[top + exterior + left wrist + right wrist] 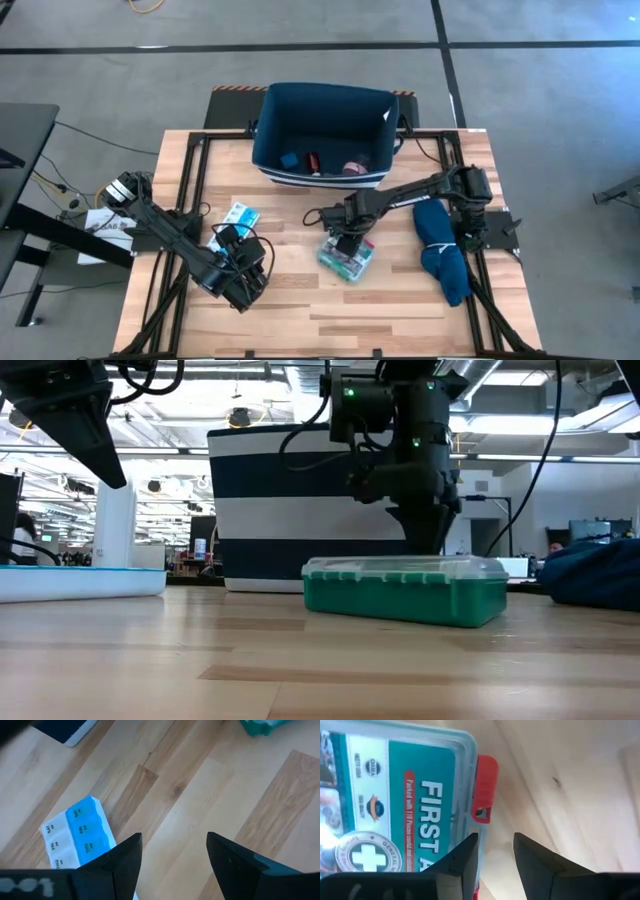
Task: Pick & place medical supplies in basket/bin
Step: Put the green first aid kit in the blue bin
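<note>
The navy bin stands at the table's far middle. In it lie a blue cube, a red-white bottle and a pink roll. The green first-aid box lies flat on the table, label up. My right gripper is open by a narrow gap at the box's far edge, beside its red latch. The light-blue pill organiser lies flat to the left. My left gripper hangs open near it, above bare wood. My right gripper comes down from above at the first-aid box's latch edge. One finger stands over the lid and the other over the table beyond it. Whether either finger touches the box, I cannot tell.
A long dark-blue cloth lies along the table's right side, under the right arm. Bare wood stretches along the near edge. In the low view the bin rises behind the box, with the pill organiser at left.
</note>
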You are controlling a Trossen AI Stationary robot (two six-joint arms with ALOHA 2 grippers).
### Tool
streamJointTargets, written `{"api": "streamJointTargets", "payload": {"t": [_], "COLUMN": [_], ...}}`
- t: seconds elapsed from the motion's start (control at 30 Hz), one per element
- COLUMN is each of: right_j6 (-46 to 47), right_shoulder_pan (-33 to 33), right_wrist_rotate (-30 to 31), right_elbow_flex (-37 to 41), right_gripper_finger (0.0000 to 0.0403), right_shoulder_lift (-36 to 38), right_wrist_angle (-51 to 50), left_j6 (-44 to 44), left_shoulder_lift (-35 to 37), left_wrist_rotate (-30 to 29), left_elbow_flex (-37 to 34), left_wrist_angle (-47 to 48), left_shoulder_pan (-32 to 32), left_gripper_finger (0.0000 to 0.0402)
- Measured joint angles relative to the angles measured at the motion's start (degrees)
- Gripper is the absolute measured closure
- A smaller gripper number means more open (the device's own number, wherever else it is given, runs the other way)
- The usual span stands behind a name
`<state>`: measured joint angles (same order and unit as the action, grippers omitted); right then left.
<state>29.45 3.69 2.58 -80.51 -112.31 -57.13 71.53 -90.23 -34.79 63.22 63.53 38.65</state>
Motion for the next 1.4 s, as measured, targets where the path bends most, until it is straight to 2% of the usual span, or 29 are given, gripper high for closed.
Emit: {"api": "streamJointTargets", "payload": {"t": [0.37,0.5,0.63,1.03,1.17,1.33,1.4], "right_j6": [-1.65,-2.49,-2.51,-3.36,-4.62,-6.50,-7.97], "right_shoulder_pan": [-0.08,-0.09,-0.10,-0.03,0.01,0.03,0.16], "right_wrist_rotate": [0.29,0.20,-2.34,-2.71,-4.19,-5.78,-7.40], "right_elbow_flex": [-3.42,-3.21,-1.43,1.68,1.73,1.73,1.76], "right_gripper_finger": [0.0285,0.0285,0.0285,0.0287,0.0314,0.0385,0.0394], "right_shoulder_lift": [-0.12,-0.61,-0.54,-0.28,-0.39,-0.48,-0.48], "right_wrist_angle": [-5.83,-5.36,-2.18,1.72,4.18,4.89,5.76], "left_j6": [1.75,1.79,1.79,1.81,2.21,2.25,2.22], "left_shoulder_lift": [-0.01,-0.01,-0.01,-0.01,-0.01,-0.01,-0.01], "left_wrist_rotate": [0.02,0.09,0.52,0.58,0.90,1.16,1.16], "left_elbow_flex": [0.00,0.00,0.00,0.00,0.00,0.00,0.00], "left_wrist_angle": [-0.05,-0.05,-0.05,-0.06,-0.07,-0.06,-0.05], "left_shoulder_pan": [0.00,0.00,0.00,0.00,-0.01,-0.01,-0.01], "left_gripper_finger": [0.0189,0.0189,0.0189,0.0189,0.0189,0.0189,0.0189]}}
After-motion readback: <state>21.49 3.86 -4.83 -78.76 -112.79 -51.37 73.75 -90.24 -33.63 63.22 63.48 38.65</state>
